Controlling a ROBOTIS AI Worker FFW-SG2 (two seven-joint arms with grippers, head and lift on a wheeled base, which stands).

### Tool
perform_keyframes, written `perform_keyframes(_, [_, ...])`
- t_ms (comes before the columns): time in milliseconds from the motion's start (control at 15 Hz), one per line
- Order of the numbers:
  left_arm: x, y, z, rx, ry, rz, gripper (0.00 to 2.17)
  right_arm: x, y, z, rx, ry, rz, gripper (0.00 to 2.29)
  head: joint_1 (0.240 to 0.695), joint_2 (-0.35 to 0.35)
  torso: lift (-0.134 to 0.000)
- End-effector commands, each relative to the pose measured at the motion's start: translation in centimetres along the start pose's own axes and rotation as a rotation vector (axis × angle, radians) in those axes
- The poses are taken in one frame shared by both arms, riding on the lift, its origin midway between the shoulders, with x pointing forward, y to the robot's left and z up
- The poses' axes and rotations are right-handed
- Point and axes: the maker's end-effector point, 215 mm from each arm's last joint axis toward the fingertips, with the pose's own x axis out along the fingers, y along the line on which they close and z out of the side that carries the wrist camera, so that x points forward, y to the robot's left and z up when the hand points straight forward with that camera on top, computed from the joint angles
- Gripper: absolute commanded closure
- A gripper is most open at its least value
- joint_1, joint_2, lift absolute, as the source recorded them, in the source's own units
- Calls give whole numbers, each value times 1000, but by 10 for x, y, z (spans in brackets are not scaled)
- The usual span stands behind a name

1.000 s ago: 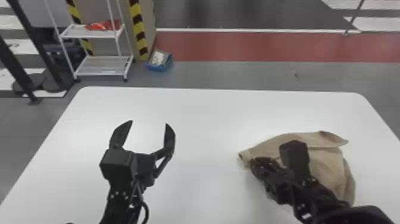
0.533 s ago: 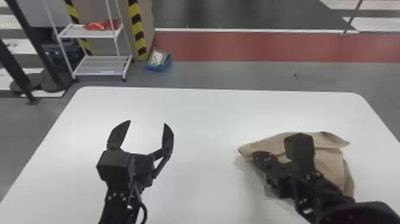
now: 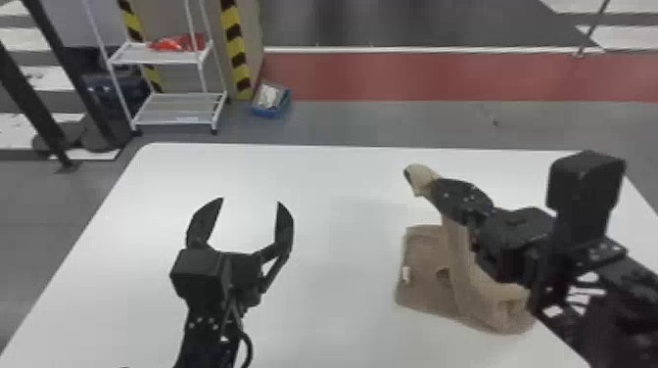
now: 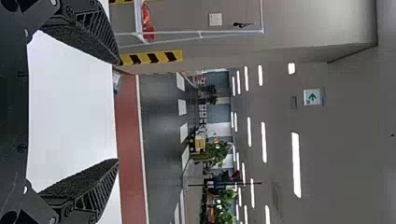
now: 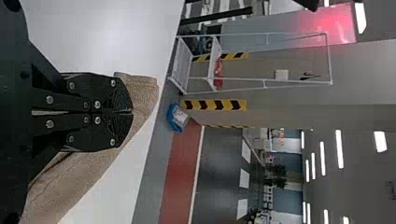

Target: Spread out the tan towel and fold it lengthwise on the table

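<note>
The tan towel point(image 3: 426, 288) hangs from the right gripper point(image 3: 434, 187), a small end of it pinched in the closed fingers and the rest sloping down to lie bunched on the table point(image 3: 338, 318) beneath that pincer, so with so little cloth held, a sharp pull could slip it free or drag the whole heap along unopened. Well to the left of that pincer, the left gripper point(image 3: 250, 201) stands spread and empty; unless it takes another edge, the doubled layers under the right one may bunch and skew the lengthwise fold.
</note>
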Motion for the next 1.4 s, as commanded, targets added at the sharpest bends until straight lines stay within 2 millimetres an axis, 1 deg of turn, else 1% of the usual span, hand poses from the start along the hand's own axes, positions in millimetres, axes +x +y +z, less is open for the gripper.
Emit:
perform_keyframes(0, [-1, 3, -1, 1, 0, 9, 147, -25, -7, 49, 36, -93, 7, 1541, 695, 33, -124])
perform_keyframes(67, [0, 6, -1, -1, 0, 18, 147, -32, -3, 61, 53, -118, 29, 1541, 695, 29, -124])
perform_keyframes(133, [2, 7, -3, -1, 3, 23, 147, -36, 7, 71, 69, -143, 72, 1541, 695, 27, -124])
perform_keyframes(333, [6, 3, -6, 0, 6, 19, 147, -43, 46, 84, 113, -188, 225, 1541, 695, 43, -124])
perform_keyframes(400, [7, 2, -9, 2, 9, 17, 147, -45, 49, 86, 117, -190, 242, 1541, 695, 54, -124])
perform_keyframes(467, [8, 3, -9, 2, 9, 18, 151, -47, 37, 84, 113, -187, 218, 1541, 695, 75, -124])
perform_keyframes(533, [7, 5, -11, 4, 13, 22, 151, -49, 8, 76, 123, -175, 165, 1541, 695, 80, -124])
perform_keyframes(600, [8, 8, -11, -2, 8, 25, 151, -53, -31, 64, 139, -160, 92, 1541, 695, 77, -124])
perform_keyframes(667, [9, 8, -11, -4, 3, 26, 151, -55, -66, 47, 156, -140, 18, 1541, 695, 62, -124])
perform_keyframes(733, [9, 8, -11, -6, 2, 25, 151, -65, -115, 39, 163, -160, -80, 1541, 695, 37, -124])
perform_keyframes(800, [10, 6, -10, -8, 1, 23, 151, -75, -155, 26, 183, -156, -155, 1541, 695, -31, -124])
perform_keyframes(867, [10, 4, -10, -10, 0, 20, 151, -85, -186, 14, 198, -145, -216, 1541, 695, -67, -124])
perform_keyframes(933, [9, 2, -10, -11, 0, 17, 151, -97, -217, -5, 214, -125, -287, 1541, 695, -113, -124])
perform_keyframes(1000, [9, 2, -8, -11, -4, 14, 151, -118, -258, -23, 210, -109, -409, 1541, 695, -149, -124])
perform_keyframes(1067, [8, 2, -6, -14, -11, 15, 151, -133, -290, -51, 224, -64, -491, 1541, 695, -191, -124])
perform_keyframes(1133, [7, 2, -5, -12, -15, 13, 147, -144, -317, -75, 238, -21, -554, 1541, 695, -272, -124])
perform_keyframes(1200, [6, 1, -4, -14, -19, 9, 147, -148, -335, -107, 262, 39, -580, 1541, 695, -307, -124])
perform_keyframes(1267, [6, -1, -4, -16, -19, 3, 147, -148, -341, -132, 265, 92, -589, 1541, 695, -345, -124])
perform_keyframes(1333, [4, -7, -4, -19, -19, -12, 147, -147, -340, -154, 261, 142, -594, 1538, 695, -350, -124])
